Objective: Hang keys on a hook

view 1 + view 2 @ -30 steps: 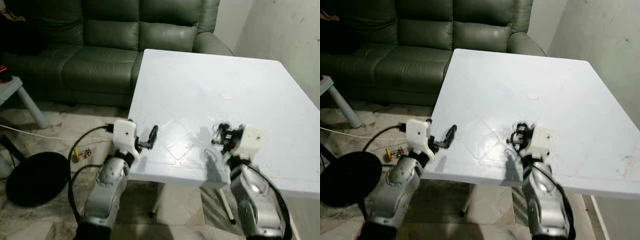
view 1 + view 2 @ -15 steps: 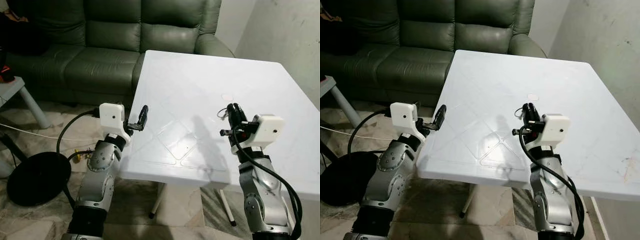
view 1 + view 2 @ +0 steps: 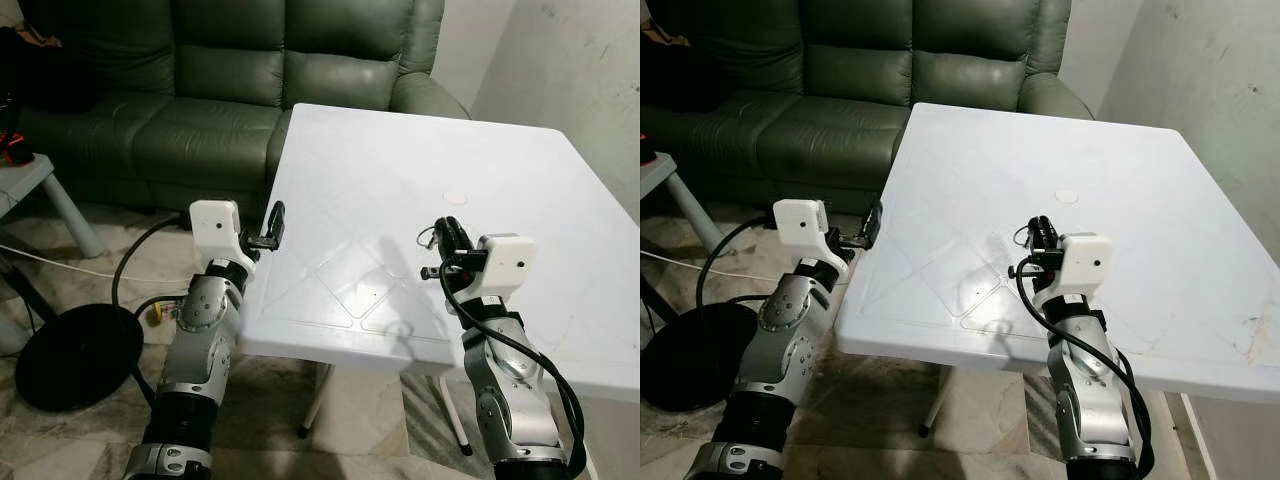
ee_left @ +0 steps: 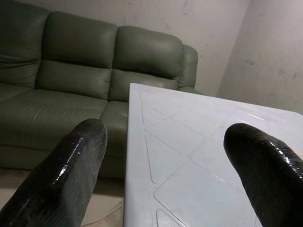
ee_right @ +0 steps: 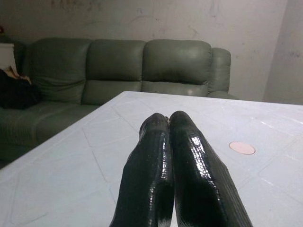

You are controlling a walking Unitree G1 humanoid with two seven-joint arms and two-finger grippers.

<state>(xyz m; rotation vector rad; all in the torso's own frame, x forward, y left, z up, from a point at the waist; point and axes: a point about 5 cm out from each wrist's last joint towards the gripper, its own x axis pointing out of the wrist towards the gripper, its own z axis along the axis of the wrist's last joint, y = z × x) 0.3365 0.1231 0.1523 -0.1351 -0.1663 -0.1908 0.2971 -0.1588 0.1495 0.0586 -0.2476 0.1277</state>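
The right gripper [image 3: 447,229] is pinched closed above the white table [image 3: 400,170], holding the keys [image 3: 428,238], whose ring hangs at its 9 o'clock side.

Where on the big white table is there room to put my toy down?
Most of the white square table is bare: the whole far half toward the green leather sofa, except a small round pinkish spot. The near edge is crowded, with the right gripper holding a key ring and the left gripper at the left edge.
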